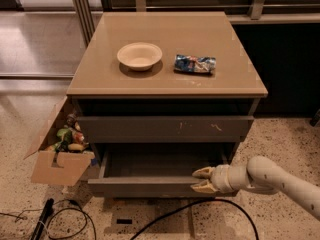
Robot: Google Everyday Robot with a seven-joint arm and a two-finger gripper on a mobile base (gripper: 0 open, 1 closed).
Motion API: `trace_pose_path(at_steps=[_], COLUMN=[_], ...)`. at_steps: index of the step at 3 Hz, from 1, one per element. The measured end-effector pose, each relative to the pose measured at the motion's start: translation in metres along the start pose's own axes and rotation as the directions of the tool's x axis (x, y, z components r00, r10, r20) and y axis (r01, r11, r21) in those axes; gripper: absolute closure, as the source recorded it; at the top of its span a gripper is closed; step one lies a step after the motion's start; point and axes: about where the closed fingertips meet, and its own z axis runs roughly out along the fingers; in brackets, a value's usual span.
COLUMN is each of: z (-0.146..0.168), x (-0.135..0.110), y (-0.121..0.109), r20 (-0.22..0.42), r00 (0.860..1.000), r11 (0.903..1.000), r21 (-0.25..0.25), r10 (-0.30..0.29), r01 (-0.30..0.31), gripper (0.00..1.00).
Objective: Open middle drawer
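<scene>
The middle drawer (150, 186) is pulled partly out of the cabinet. Its plain dark front faces me and its grey box interior (160, 164) shows from above. My gripper (202, 180) comes in from the right at the drawer's right end. One finger (204, 172) is inside the drawer behind the front's top edge, and the other finger (204, 187) is on the outside of the front. The fingers clamp the front panel between them. The drawer front above it, with pale scratch marks (165, 129), is closed.
A cream bowl (139, 55) and a blue can lie on the cabinet top (100, 79). An open cardboard box (60, 159) of items stands at the cabinet's left. Cables (65, 219) run over the speckled floor in front.
</scene>
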Motion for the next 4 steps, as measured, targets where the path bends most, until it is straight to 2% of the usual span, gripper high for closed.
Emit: trace_pose_path(at_steps=[1,2,3,4], z=[-0.0087,-0.0087,-0.0087,-0.0087], x=[0.0053,0.0052,0.0052,0.0052], y=[0.0153,0.0153,0.0153,0.0153], r20=[0.003,0.003,0.003,0.003], r00=[1.0,1.0,1.0,1.0], r11=[1.0,1.0,1.0,1.0], r21=[-0.003,-0.003,-0.003,-0.003], r10=[0.006,0.005,0.005,0.005], r01=[-0.006,-0.005,-0.005,-0.005], gripper=[1.0,0.74,0.43,0.19])
